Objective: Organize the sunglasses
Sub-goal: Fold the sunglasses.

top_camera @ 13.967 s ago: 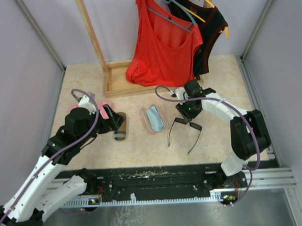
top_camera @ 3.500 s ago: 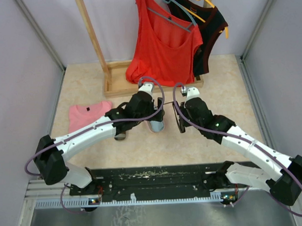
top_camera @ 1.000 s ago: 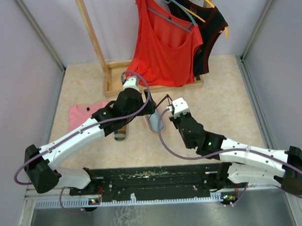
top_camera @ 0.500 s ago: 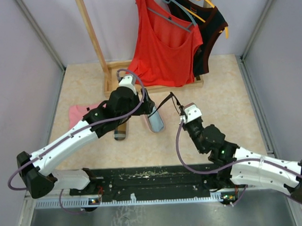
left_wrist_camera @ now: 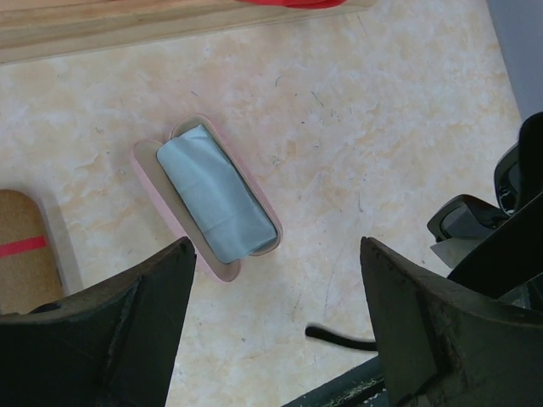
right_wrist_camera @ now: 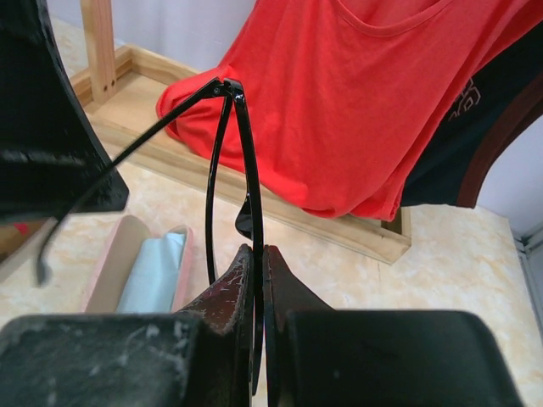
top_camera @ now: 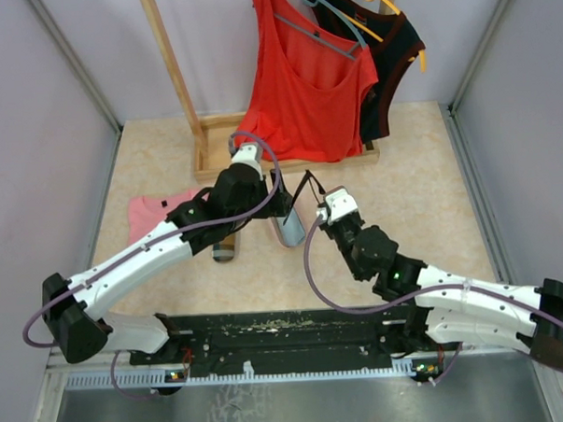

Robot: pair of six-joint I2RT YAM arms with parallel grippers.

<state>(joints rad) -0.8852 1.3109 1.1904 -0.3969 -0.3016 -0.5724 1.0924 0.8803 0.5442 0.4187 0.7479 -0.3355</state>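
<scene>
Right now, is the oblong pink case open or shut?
Open: the oblong pink case lies with its lid swung aside, a pale blue cloth inside.

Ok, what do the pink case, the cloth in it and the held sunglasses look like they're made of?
Pink case: smooth matte shell, plastic or faux leather; cannot tell which. Cloth inside it: soft grey-blue fabric with light creases, probably microfibre. Sunglasses: thin dark arms with a slight sheen, plastic or coated metal.
</scene>
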